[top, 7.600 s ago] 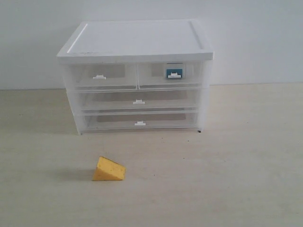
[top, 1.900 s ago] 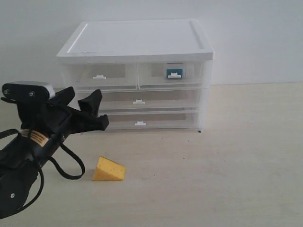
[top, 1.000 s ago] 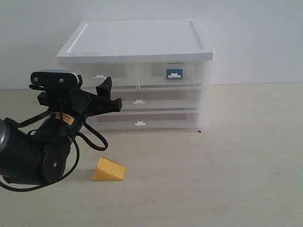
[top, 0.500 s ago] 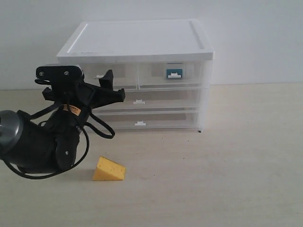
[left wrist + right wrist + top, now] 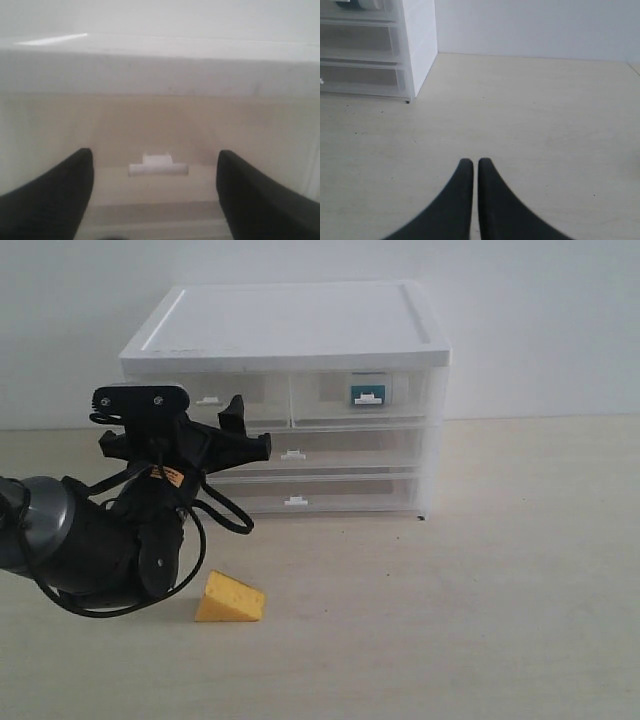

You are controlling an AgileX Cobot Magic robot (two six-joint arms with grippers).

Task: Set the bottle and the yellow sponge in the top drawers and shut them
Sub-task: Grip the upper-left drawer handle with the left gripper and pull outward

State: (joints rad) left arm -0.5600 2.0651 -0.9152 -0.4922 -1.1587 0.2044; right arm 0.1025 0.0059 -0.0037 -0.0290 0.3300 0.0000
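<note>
The yellow sponge (image 5: 230, 598) lies on the table in front of the drawer unit (image 5: 290, 330). The teal bottle (image 5: 367, 392) shows through the front of the shut top right drawer (image 5: 400, 400). My left gripper (image 5: 246, 426) hovers open just in front of the shut top left drawer (image 5: 255, 400). In the left wrist view that drawer's white tab handle (image 5: 158, 165) sits between the spread black fingers (image 5: 55, 200), apart from both. My right gripper (image 5: 471, 162) is shut on nothing, over bare table to the right of the unit (image 5: 420, 45); the exterior view does not show it.
Two full-width drawers (image 5: 292, 455) below the top pair are shut. The left arm's dark body (image 5: 100, 540) and cables hang over the table just left of the sponge. A white wall stands behind the unit.
The left arm has swung right from the left, bringing its open gripper up to the top left drawer's front. The sponge and drawers have not moved.
</note>
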